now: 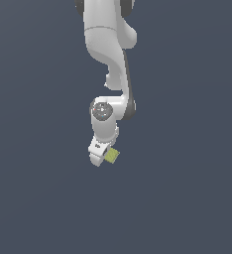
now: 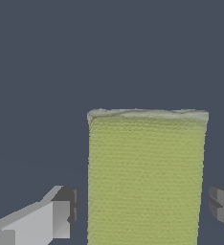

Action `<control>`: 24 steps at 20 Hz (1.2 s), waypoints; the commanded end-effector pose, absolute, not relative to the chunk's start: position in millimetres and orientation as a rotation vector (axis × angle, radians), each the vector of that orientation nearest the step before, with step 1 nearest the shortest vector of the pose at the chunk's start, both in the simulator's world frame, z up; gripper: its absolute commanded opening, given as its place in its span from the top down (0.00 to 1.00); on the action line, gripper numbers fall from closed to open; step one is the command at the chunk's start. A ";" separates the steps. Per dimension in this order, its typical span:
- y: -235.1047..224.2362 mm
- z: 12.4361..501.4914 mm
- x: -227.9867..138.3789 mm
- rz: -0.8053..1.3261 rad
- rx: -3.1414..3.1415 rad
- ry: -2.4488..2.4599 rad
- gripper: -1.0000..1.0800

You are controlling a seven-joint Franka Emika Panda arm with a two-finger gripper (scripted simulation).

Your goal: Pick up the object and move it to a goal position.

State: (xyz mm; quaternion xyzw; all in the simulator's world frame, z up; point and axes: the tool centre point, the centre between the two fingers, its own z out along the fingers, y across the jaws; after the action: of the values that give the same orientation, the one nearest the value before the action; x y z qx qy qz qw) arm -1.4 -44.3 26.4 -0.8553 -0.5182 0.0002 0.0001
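Straddling the block point(image 2: 146, 177) at lower centre of the wrist frame, gripper point(image 2: 145, 210) spread, fingers point(image 2: 61, 217) clear of both sides. Centring, lowering further, then closing evenly before lifting. In the exterior frame, block point(image 1: 112, 156) sitting just below centre, beside the gripper point(image 1: 99, 155).

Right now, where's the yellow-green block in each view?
Exterior view: the block sits just below centre, at the gripper tip, on its side toward the exterior view's right.
Wrist view: the block fills the lower middle, between the two fingers, gaps on both sides.
Shared landmark: the gripper beside the block.
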 end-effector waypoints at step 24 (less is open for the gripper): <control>-42.4 21.9 -3.7 -0.001 -2.687 -1.630 1.00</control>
State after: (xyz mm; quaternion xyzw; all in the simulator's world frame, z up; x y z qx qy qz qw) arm -3.4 -43.2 17.2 -0.8551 -0.5185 0.0007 0.0002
